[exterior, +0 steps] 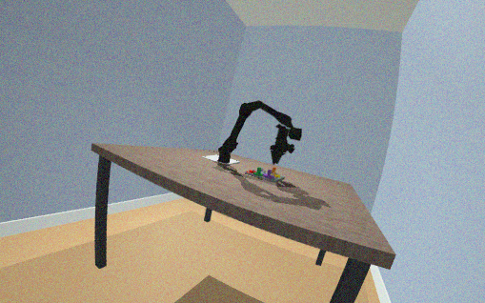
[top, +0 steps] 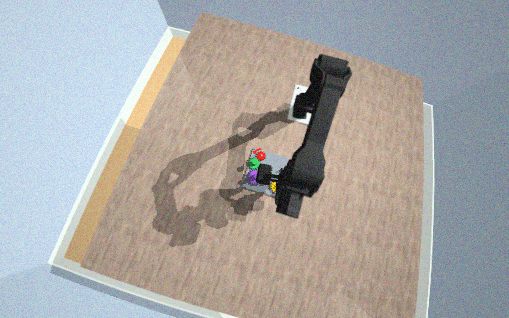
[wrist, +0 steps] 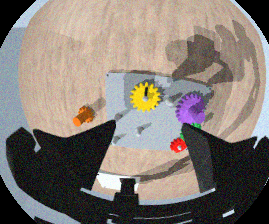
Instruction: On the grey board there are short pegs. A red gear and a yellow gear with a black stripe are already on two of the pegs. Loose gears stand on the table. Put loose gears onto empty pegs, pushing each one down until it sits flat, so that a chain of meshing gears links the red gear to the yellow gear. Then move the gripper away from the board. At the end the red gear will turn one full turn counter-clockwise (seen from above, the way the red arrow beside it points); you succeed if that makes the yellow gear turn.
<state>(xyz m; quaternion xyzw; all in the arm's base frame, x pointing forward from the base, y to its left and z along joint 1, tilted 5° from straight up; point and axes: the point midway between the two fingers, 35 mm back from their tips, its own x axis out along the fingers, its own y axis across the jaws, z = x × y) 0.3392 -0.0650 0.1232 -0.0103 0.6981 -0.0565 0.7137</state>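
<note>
My gripper (wrist: 149,124) (exterior: 274,164) is open and empty above the grey board (wrist: 157,140) (top: 277,160). The red gear (wrist: 178,143) (top: 259,153) (exterior: 251,171) sits at one board corner, beside the green gear (top: 254,163) (exterior: 259,171). The purple gear (wrist: 190,109) (top: 253,176) (exterior: 270,173) is on the board beyond green; a finger partly hides green and their contact. The yellow gear (wrist: 145,97) (top: 273,187) has a black stripe; a gap separates it from purple. The orange gear (wrist: 85,115) (exterior: 273,170) stands on the table off the board. Exact seating is unclear.
Bare pegs show on the board, including a peg (wrist: 140,130) near its middle and a peg (wrist: 170,100) between yellow and purple. The white base plate (top: 299,118) (exterior: 232,162) lies under the arm's base. The arm hides the orange gear in the top view.
</note>
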